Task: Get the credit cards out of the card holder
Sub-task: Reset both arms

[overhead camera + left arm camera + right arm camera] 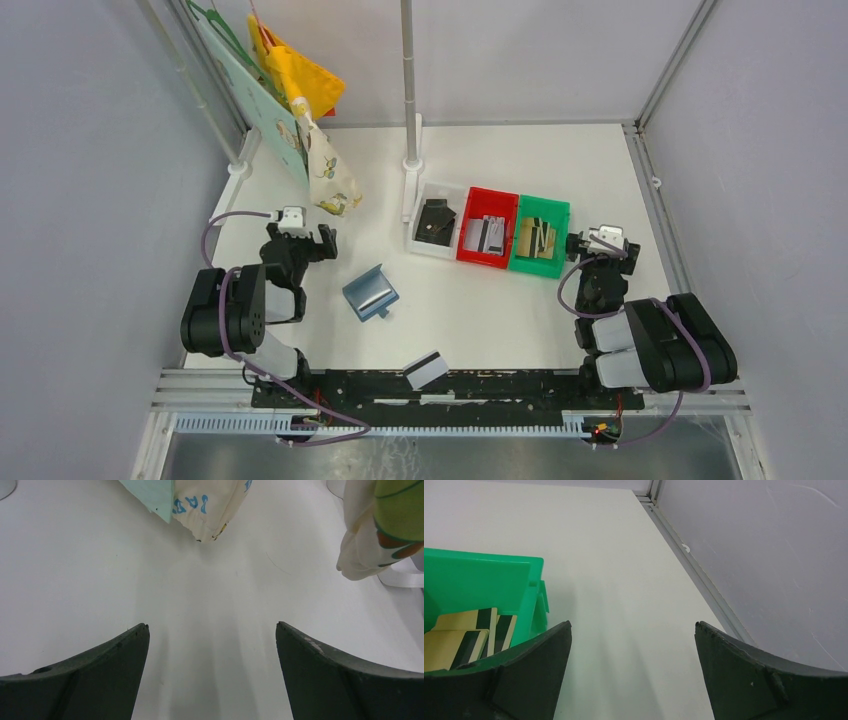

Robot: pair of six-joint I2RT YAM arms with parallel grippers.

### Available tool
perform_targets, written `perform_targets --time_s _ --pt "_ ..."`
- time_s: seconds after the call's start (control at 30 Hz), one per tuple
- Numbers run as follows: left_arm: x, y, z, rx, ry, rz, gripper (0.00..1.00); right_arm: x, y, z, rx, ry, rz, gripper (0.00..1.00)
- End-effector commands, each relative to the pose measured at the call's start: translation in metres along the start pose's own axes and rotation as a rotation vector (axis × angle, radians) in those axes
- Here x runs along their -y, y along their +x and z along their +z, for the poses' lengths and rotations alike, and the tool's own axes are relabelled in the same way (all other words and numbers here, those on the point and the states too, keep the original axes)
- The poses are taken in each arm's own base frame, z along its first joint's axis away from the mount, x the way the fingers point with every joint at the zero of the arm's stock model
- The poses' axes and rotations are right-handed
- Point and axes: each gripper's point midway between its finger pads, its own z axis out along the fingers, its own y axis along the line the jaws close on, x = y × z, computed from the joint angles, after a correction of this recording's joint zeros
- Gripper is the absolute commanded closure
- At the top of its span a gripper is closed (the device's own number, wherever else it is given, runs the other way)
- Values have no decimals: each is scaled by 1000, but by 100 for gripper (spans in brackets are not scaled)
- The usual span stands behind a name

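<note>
The card holder point(370, 292) is seen lying open on the white tabletop point(480, 320), a little toward 7 o'clock of its middle and apart from everything else. At 2 o'clock from it three bins are set in a row, touching: a white bin point(445, 187) with a black flat item point(434, 221), a red bin point(490, 195) with grey cards point(486, 234), and a green bin point(545, 203) with gold-toned cards point(535, 238). One striped grey credit card point(426, 370) is found at 6 o'clock, at the near edge by the black rail point(500, 385). At 11 o'clock, hanging cloth pieces point(330, 170) are crowded just ahead of the left gripper point(298, 238), whose jaws are spread wide over bare tabletop, holding nothing. The right gripper point(603, 250), at 3 o'clock just beside the green bin, is likewise spread wide and empty. Whether any cards sit in the holder's shiny pockets cannot be made out. In the right wrist view the green bin is cut off at the left edge.
</note>
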Motion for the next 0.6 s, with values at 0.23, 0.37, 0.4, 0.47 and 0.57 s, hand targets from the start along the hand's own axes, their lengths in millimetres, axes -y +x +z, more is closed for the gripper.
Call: perform_targets --time_s 0.23,0.37,0.4,0.47,0.57 --pt "-7 -24 1 95 -30 54 0 0 27 -27 -58 -54 -19 2" --pt "-8 -25 2 96 -31 54 0 1 27 -27 -56 -51 -19 2" --pt "-8 -24 1 95 -32 54 0 1 27 -27 -56 -52 -19 2" --pt "-7 -24 1 95 -30 54 0 1 27 -27 -58 -54 -20 2" --pt "-7 -24 1 95 -31 53 0 1 27 -28 -54 -53 -17 2"
